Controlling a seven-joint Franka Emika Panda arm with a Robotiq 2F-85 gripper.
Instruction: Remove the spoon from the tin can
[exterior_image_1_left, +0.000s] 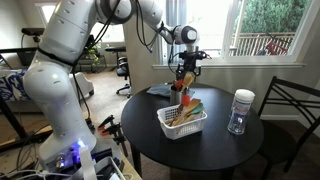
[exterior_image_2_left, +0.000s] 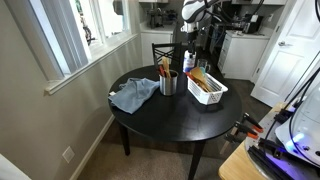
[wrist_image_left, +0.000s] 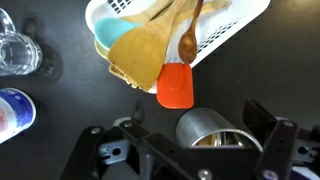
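The tin can (exterior_image_2_left: 168, 84) stands upright on the round black table, between the cloth and the basket. The pale wooden spoon (exterior_image_2_left: 164, 68) stands in it with its broad head sticking out above the rim. In the wrist view the can (wrist_image_left: 214, 128) shows from above as a metal cylinder, with a bit of tan wood inside its mouth. My gripper (wrist_image_left: 200, 140) is open, its fingers apart and higher than the can. In the first exterior view the gripper (exterior_image_1_left: 188, 64) (exterior_image_2_left: 192, 38) hangs over the can, in the second to the right of it, clear of the spoon.
A white slotted basket (wrist_image_left: 235, 35) (exterior_image_2_left: 207, 88) (exterior_image_1_left: 180, 124) next to the can holds wooden utensils and an orange spatula (wrist_image_left: 175, 87). A clear glass jar (exterior_image_1_left: 240, 110) (wrist_image_left: 18, 55) stands beyond it. A blue-grey cloth (exterior_image_2_left: 133, 95) lies on the can's other side. A chair stands at the table.
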